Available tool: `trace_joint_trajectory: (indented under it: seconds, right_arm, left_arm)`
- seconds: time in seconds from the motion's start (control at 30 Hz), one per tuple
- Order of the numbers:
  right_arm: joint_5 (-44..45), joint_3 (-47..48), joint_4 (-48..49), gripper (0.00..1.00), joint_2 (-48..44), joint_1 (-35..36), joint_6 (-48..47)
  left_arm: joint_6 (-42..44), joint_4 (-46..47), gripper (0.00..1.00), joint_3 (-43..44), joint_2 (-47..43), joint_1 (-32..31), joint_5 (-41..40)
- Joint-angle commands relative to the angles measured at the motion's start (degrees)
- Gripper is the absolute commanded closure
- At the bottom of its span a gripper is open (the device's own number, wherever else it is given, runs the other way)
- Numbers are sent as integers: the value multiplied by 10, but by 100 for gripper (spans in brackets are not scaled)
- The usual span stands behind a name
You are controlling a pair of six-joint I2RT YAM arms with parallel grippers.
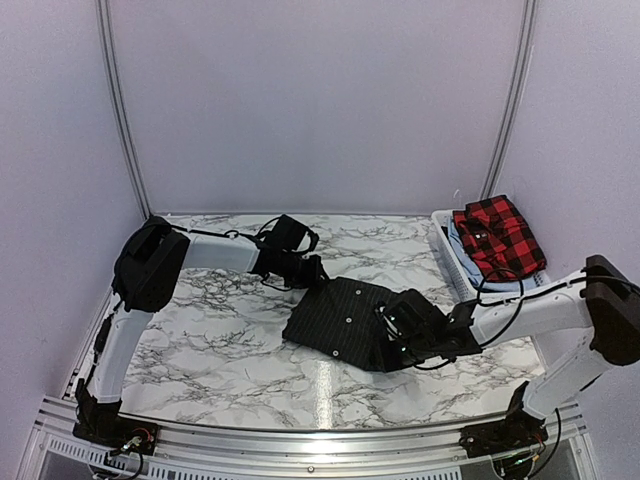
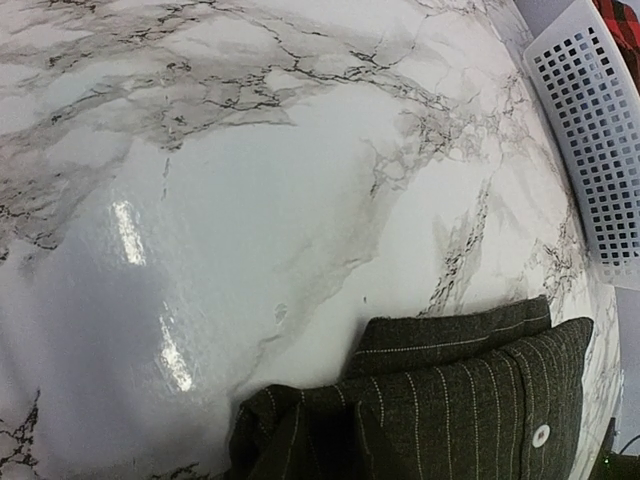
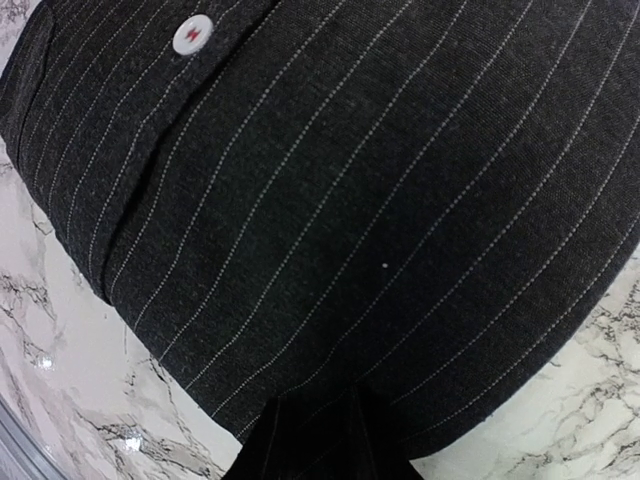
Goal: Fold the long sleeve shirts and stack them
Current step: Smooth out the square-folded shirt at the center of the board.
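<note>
Pale walls close in a marble table (image 1: 220, 340). From above, I see the black pinstriped shirt (image 1: 340, 315) folded flat near the middle. My left arm bends at a raised elbow, forearm stretched rightward, with the left gripper (image 1: 305, 272) at the shirt's eleven o'clock corner. The right arm reaches in low from four o'clock, its right gripper (image 1: 400, 335) over the shirt's edge there (whether either pair of fingers is spread or pressed together, I cannot tell). The red-and-black checked shirt (image 1: 498, 236) lies in the white basket (image 1: 446, 255) at two o'clock.

The left wrist view shows bare marble, the pinstriped collar at five o'clock and the basket at two.

In the right wrist view pinstriped cloth fills nearly everything, with a white button (image 3: 192, 33) at eleven o'clock.
</note>
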Motion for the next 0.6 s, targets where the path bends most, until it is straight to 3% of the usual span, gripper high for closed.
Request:
trace_joint_trajectory:
  seconds: [0.0,0.23,0.4,0.57]
  right_arm:
    - [-3,7,-33,79,-31,8,15]
    - [-8,40,-61,66,-99,-43,-5]
    - [-56,5,-9,58,-121,-131,-17]
    - [-109,-25,57,58,-101,-202,-14]
  left_arm:
    - [5,-42,79,13,-23,1,11]
    - [28,-44,55,-76,-166,13,4]
    - [34,-45,48,-155,-219,31,63]
    - [52,-49,40,-204,-227,37,130]
